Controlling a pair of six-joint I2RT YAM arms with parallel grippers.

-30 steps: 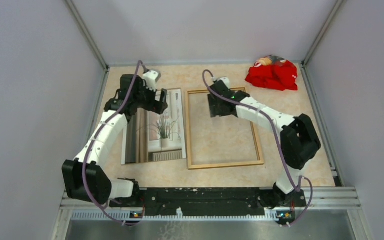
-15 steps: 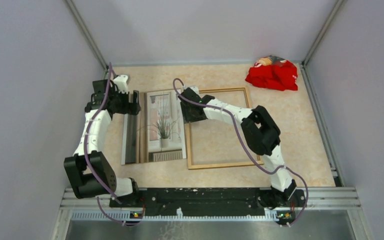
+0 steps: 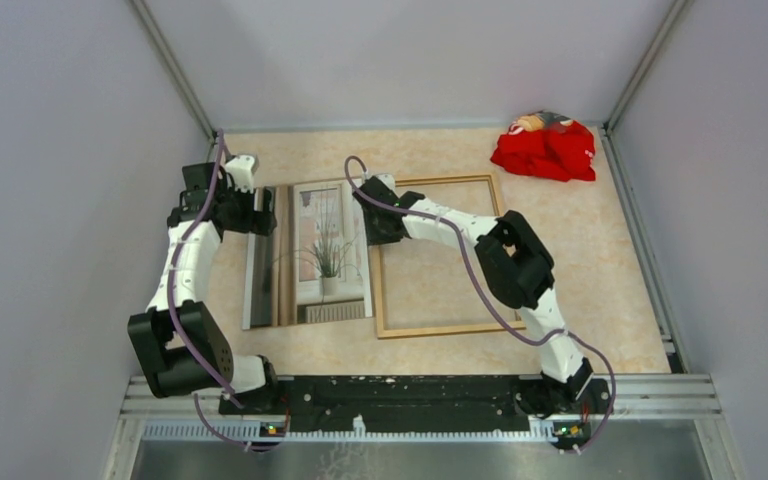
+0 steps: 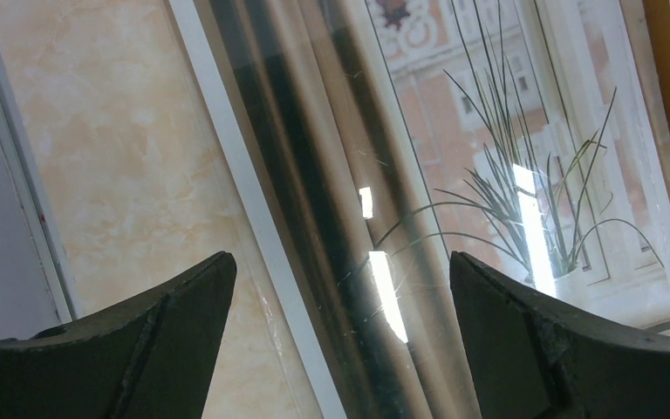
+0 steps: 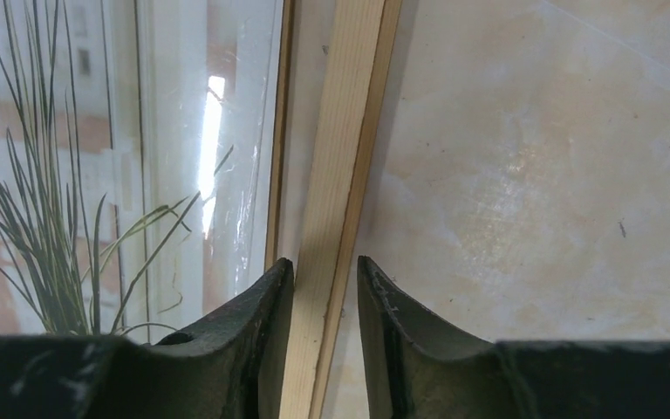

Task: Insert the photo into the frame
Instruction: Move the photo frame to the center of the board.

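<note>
The photo (image 3: 320, 255) lies face up on the table, left of the frame (image 3: 450, 328) and a narrow gap from its left rail. My left gripper (image 3: 260, 212) is open wide, high over the photo's left edge; its wrist view (image 4: 340, 279) shows the white border and dark curtain of the photo (image 4: 454, 131) between the jaws. My right gripper (image 3: 380, 225) stands astride the frame's left rail near its far end. In its wrist view (image 5: 324, 271) the jaws are narrowly apart around the pale rail (image 5: 349, 131), with a thin gap at the right finger. The photo (image 5: 96, 131) lies just left of that rail.
A crumpled red cloth (image 3: 545, 148) lies at the back right corner. Grey walls close the table on the left, back and right, with a metal rail (image 4: 17, 192) close beside the photo's left edge. Bare table (image 3: 440, 270) shows inside the frame.
Both arms swung left from a second ago: the left gripper went from over the photo's top to its left edge, the right from inside the frame to its left rail. Little has moved since half a second ago.
</note>
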